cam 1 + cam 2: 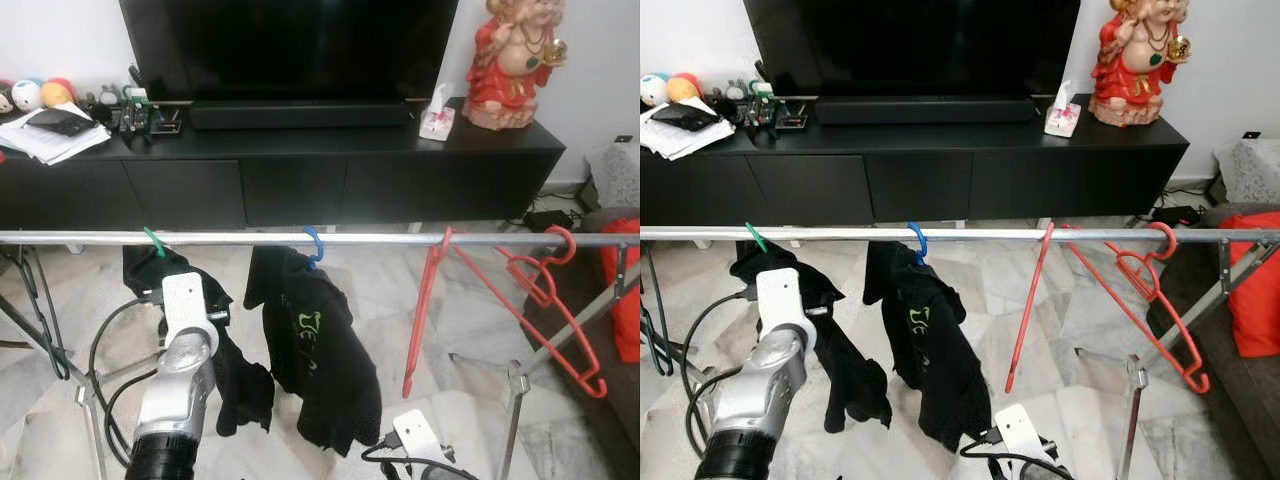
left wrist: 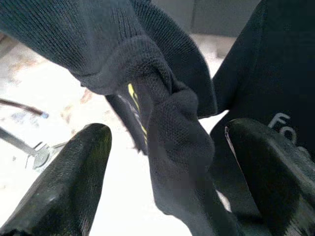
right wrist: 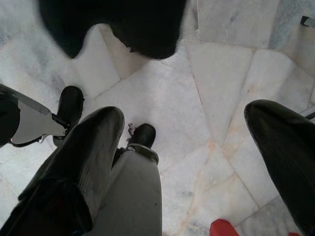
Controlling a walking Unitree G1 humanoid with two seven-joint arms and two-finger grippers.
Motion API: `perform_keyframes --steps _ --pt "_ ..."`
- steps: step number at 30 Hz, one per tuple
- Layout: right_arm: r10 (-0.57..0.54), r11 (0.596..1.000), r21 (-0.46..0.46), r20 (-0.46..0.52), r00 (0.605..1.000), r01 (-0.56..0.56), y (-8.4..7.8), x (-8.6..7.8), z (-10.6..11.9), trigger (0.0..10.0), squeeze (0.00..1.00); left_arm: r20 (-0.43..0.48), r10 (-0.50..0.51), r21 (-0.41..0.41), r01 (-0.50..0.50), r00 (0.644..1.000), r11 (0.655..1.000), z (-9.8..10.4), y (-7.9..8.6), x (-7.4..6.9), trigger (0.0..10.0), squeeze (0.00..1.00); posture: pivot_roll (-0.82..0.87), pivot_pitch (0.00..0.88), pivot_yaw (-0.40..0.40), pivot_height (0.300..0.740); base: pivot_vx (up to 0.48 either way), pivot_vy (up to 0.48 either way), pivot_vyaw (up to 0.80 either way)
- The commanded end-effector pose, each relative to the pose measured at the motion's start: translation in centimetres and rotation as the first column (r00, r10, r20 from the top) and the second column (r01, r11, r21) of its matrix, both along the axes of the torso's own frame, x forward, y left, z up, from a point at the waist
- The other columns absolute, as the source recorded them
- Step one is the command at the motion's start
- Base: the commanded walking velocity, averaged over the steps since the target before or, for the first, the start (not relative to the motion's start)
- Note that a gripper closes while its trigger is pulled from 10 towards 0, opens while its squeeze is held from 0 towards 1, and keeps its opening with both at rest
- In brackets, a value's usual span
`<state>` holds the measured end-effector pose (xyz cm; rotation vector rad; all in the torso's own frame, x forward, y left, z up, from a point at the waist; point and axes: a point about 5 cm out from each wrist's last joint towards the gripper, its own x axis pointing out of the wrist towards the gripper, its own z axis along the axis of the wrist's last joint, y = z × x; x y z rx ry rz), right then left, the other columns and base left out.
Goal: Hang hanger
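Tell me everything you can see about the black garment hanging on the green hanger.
The black garment hangs from the green hanger, whose hook sits over the metal rail toward its left end. It looks like knitted, soft fabric, bunched and crumpled rather than spread flat, with a thin yellow-green mark on a fold. It droops beside a second black garment on a blue hanger. The left gripper is open, its fingers on either side of a hanging fold.

Left tool point(image 2: 167, 172) raised, parted, right tool point(image 3: 197, 162) low, parted
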<state>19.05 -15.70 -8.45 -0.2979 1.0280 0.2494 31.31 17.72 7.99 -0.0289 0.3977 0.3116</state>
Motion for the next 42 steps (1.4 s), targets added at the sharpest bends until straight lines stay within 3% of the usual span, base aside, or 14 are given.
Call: perform_keyframes --steps 1,4,8,15,23,24,26,42 --pt "0.005 1.0 -0.002 0.009 1.0 -0.005 0.0 0.3 0.1 10.0 0.0 -0.009 0.02 0.023 -0.02 1.0 1.0 -0.2 -0.1 0.3 10.0 0.0 -0.05 0.0 -0.031 0.74 0.0 0.0 0.0" --pt "0.005 1.0 -0.001 0.009 1.0 -0.005 0.0 0.3 0.1 10.0 0.0 -0.023 0.032 0.097 -0.029 0.999 0.995 -0.3 0.1 0.1 10.0 0.0 -0.05 0.0 -0.031 0.74 0.0 0.0 0.0" --pt "0.006 1.0 0.001 0.008 1.0 -0.006 0.0 0.2 0.1 10.0 0.0 -0.034 0.058 0.081 -0.055 0.998 0.995 -0.8 0.4 -0.2 10.0 0.0 -0.05 0.0 -0.028 0.74 0.0 0.0 0.0" --pt "0.01 1.0 0.003 0.007 1.0 -0.01 0.1 0.2 0.1 10.0 0.0 0.053 0.092 0.074 -0.095 0.994 0.993 0.1 2.0 -0.6 10.0 0.0 -0.05 0.0 -0.022 0.74 0.0 0.0 0.0" --pt "0.013 1.0 0.006 0.006 1.0 -0.013 0.2 0.1 0.1 10.0 0.0 0.03 0.052 0.074 -0.054 0.998 0.996 -0.3 2.3 -0.5 10.0 0.0 -0.05 0.0 -0.016 0.74 0.0 0.0 0.0" --pt "0.011 1.0 0.006 0.007 1.0 -0.011 0.2 0.1 0.1 10.0 0.0 0.014 0.027 0.074 -0.028 1.0 0.997 -0.6 2.0 -0.3 0.4 0.0 -0.06 0.0 -0.014 0.74 0.0 0.0 0.0" --pt "0.01 1.0 0.006 0.007 1.0 -0.01 0.2 0.1 0.1 10.0 0.0 0.011 0.014 0.07 -0.015 1.0 0.997 -0.6 1.8 -0.2 0.0 0.0 -0.05 0.0 -0.017 0.74 0.0 0.0 0.0" --pt "0.007 1.0 0.008 0.008 1.0 -0.008 0.2 0.2 0.1 10.0 0.0 0.027 -0.072 0.051 0.07 0.997 0.996 -0.9 0.5 -0.1 0.0 0.0 -0.06 0.0 -0.018 0.74 0.0 0.0 0.0"
